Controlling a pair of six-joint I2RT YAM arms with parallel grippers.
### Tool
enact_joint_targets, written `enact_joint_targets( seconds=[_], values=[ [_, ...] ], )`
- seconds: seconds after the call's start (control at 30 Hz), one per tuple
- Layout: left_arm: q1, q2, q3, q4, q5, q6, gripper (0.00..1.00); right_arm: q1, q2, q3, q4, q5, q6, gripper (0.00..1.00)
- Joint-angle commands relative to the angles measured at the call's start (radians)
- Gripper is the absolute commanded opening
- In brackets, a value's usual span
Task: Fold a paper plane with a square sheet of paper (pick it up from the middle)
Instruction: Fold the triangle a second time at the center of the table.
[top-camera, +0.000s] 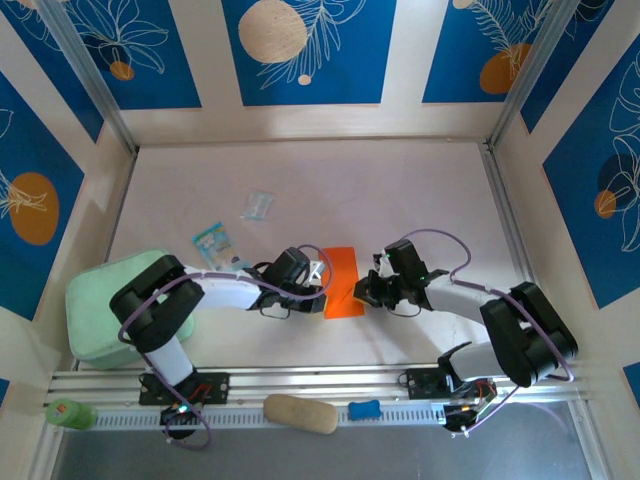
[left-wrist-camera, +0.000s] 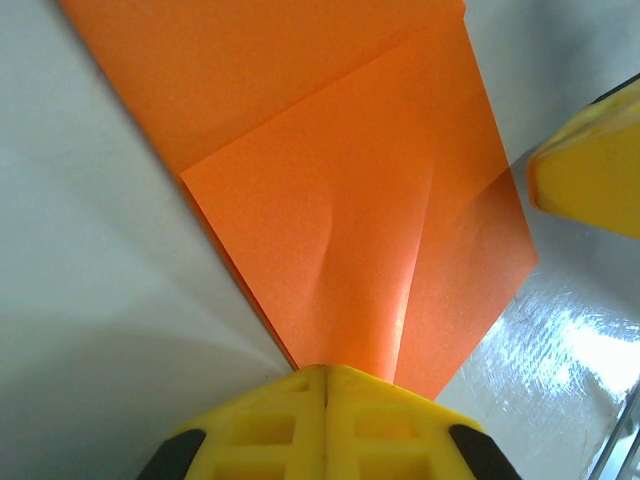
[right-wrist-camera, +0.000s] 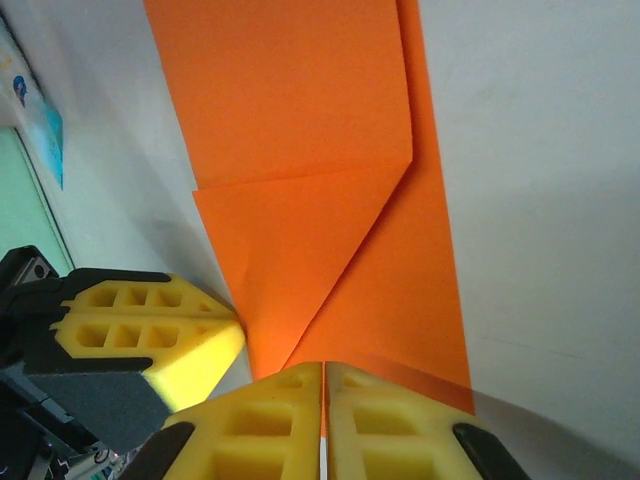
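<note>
Flanking one creased orange sheet (top-camera: 341, 281), left fingers (left-wrist-camera: 280, 415) and right fingers (right-wrist-camera: 280, 405) are each pressed together; overhead adds one green pad (top-camera: 105, 305).

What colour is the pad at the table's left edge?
Mint green; the pad shows best in the top external view.

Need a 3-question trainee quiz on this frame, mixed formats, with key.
1. True or false: the paper lies as a flat, unfolded square.
2. The green pad sits: A) by the left arm's base, B) by the right arm's base, C) at the far wall.
3. Fill in: the left gripper and right gripper are both ____.
Key: 1 false, flaps are folded over; 2 A; 3 shut.
</note>
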Motion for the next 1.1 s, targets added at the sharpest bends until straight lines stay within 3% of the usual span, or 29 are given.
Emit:
enact_joint_targets(
  seconds=[0.0,0.33,0.63,1.07],
  values=[
    [0.011,0.009,0.002,-0.001,0.014,0.008,0.03,0.01,-0.015,-0.002,-0.026,-0.007,0.007,0.09],
    [0.011,-0.112,0.018,0.0,0.016,0.002,0.05,0.027,-0.06,-0.04,-0.073,0.033,0.03,0.12],
    [0.013,-0.019,0.092,0.063,0.116,-0.006,0.05,0.039,-0.083,-0.057,-0.093,0.032,0.052,0.15],
    [0.012,-0.036,0.098,0.042,0.079,0.001,0.04,0.053,-0.089,-0.071,-0.089,0.042,0.071,0.17]
  ],
)
